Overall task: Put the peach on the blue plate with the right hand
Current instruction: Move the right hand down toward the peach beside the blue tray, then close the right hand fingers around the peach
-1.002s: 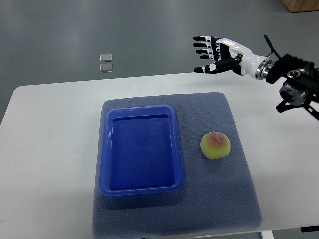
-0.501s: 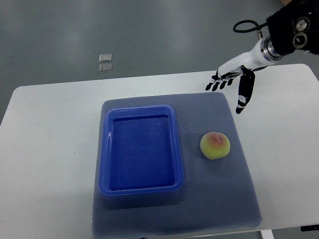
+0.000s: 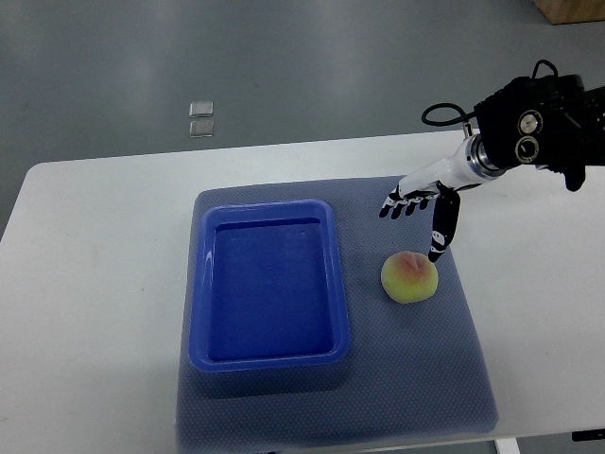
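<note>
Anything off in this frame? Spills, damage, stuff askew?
Nothing stands out. The yellow-pink peach sits intact on the grey-blue mat, right of the empty blue rectangular plate, which lies square on it. The right hand hovers open just above the peach.

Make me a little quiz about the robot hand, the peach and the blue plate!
1. True or false: the peach already lies in the blue plate.
2. On which side of the blue plate does the peach sit in the picture: left or right?
3. What are the fingers of the right hand doing? A) spread open above the peach B) wrapped around the peach C) pressing on the plate

Key:
1. False. It rests on the grey mat, outside the plate.
2. Right.
3. A. The hand holds nothing yet; whether the thumb tip touches the peach is unclear.
</note>
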